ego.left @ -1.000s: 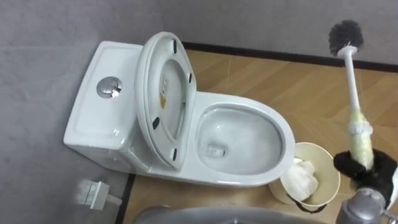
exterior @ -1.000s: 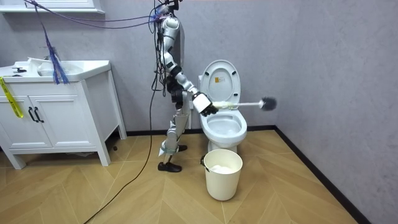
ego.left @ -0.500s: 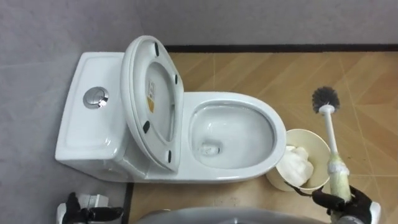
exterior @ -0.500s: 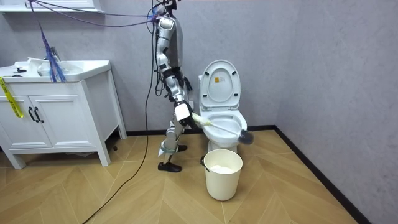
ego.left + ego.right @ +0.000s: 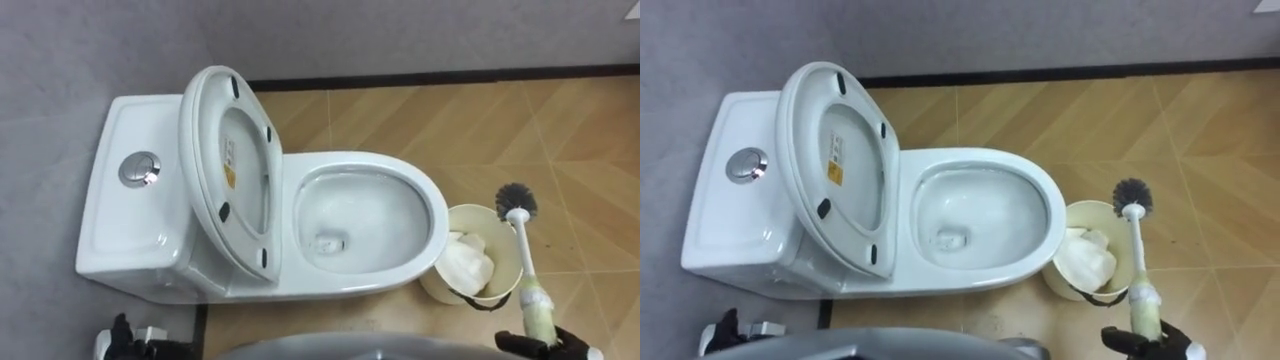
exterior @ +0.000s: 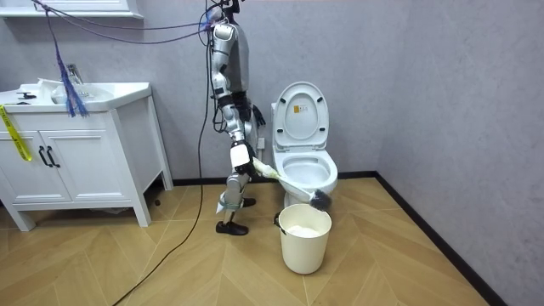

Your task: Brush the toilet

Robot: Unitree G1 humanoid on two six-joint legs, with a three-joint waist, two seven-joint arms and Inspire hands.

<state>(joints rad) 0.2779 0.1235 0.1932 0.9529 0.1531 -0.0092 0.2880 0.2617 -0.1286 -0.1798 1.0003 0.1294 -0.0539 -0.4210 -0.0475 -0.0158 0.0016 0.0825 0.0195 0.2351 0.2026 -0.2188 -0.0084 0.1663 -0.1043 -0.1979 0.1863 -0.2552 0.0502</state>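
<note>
Brush [image 5: 523, 255] lowered beside bin [image 5: 432, 288] | right hand [image 5: 560, 346] clamped on it | parquet floor [image 5: 400, 120], grey wall [image 5: 300, 35]

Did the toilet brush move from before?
Yes. In the room view, the toilet brush swung down: from sticking out level past the toilet to low before its bowl, above the bin.

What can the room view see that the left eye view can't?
The room view takes in the white sink cabinet and the whole robot standing beside the toilet. The left eye view looks straight down on the flush button atop the tank. Both share the toilet with its lid up, the bin, and the brush gripped in the right hand.
</note>
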